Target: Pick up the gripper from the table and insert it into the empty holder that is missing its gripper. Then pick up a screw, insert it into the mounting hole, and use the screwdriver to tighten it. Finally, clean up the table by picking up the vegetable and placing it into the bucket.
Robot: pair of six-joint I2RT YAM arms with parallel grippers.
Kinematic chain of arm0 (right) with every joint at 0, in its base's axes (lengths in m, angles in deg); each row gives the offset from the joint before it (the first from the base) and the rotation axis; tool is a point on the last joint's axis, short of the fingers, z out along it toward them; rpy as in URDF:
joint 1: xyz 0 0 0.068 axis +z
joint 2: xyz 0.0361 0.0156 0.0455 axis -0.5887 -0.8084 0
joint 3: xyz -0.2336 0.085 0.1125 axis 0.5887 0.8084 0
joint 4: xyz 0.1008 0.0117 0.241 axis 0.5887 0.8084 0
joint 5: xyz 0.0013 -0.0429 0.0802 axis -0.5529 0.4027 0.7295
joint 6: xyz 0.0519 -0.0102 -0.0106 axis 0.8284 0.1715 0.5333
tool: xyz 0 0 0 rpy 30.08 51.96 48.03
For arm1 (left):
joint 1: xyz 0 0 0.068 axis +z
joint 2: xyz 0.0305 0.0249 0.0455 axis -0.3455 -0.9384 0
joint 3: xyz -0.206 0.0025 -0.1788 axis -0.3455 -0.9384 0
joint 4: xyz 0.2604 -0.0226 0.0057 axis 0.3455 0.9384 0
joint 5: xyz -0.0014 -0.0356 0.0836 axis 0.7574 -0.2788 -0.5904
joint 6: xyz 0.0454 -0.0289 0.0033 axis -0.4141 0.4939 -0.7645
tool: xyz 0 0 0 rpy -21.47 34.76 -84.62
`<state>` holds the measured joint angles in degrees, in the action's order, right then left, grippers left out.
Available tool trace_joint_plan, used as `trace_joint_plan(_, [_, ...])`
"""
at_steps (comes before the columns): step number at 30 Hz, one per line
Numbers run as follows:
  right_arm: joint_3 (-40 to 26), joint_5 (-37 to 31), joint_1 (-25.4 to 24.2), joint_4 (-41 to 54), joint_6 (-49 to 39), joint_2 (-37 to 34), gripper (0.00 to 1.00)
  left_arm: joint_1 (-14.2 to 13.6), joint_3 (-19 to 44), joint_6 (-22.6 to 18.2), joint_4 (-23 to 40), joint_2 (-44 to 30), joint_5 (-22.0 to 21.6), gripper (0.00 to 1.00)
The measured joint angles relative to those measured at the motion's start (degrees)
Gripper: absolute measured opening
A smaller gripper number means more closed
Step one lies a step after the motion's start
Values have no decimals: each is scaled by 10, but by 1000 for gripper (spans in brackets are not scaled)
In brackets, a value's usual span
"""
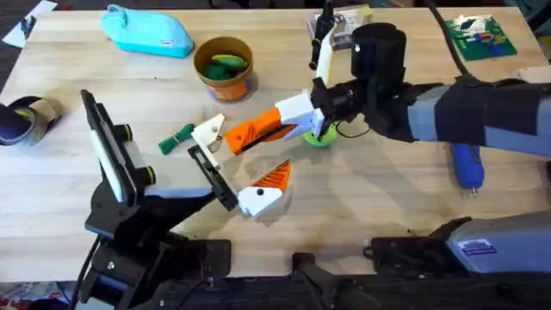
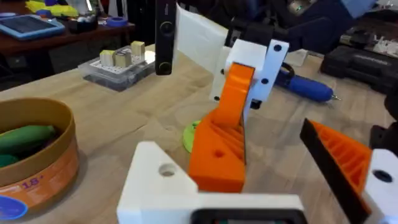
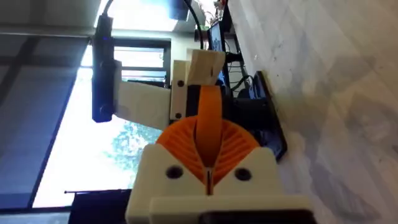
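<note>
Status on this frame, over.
Left gripper jaws open; right gripper jaws shut, tips at white gripper block. Screwdriver and vegetable on table. Nothing between vegetable and bucket.

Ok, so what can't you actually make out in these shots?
- Screwdriver: in the overhead view, the top of its handle is hidden under the right arm.
- Lime-green disc: in the overhead view, it is mostly covered by the right arm's end, so its holes can't be seen.
- Bucket: in the left wrist view, it is cut off by the picture's edge, and its rim hides most of the green contents.
</note>
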<state>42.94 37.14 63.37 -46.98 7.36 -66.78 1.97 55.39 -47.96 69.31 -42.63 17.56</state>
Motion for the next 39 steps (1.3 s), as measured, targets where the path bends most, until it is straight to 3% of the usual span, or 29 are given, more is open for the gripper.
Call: trace_joint_plan(39, [-86,5,29,7,8,-64,9,5,0,-3,-1,0,-42,995])
